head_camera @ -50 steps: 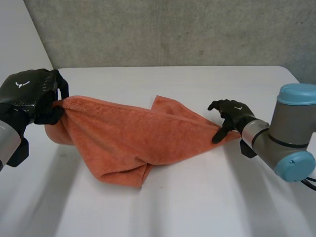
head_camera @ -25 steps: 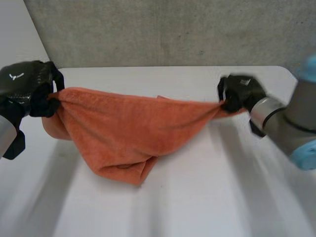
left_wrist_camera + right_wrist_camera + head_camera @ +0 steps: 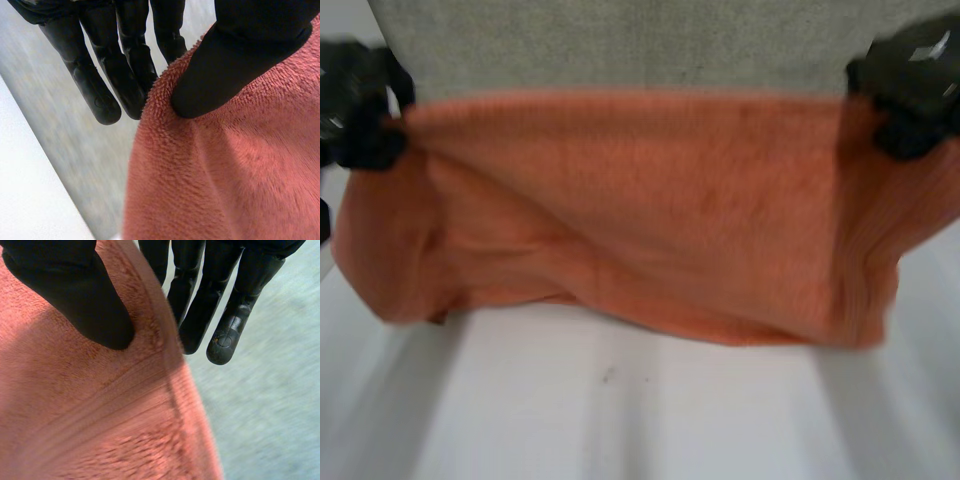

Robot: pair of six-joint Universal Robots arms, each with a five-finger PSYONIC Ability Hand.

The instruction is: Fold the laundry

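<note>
Above the white bench [image 3: 620, 410], an orange towel [image 3: 640, 210] hangs spread wide by its 2 upper corners, its top edge stretched nearly level in front of a grey wall [image 3: 620, 45]. At the towel's upper left corner the left hand [image 3: 360, 110] pinches the cloth, its thumb [image 3: 240, 55] pressing the towel's edge against the fingers [image 3: 130, 75] behind. At the towel's upper right corner the right hand [image 3: 910, 95] pinches likewise, thumb [image 3: 75, 295] on the towel's face beside the hem, fingers [image 3: 200, 310] behind. The towel's lower edge sags in loose folds over the bench; whether it touches cannot be told.
</note>
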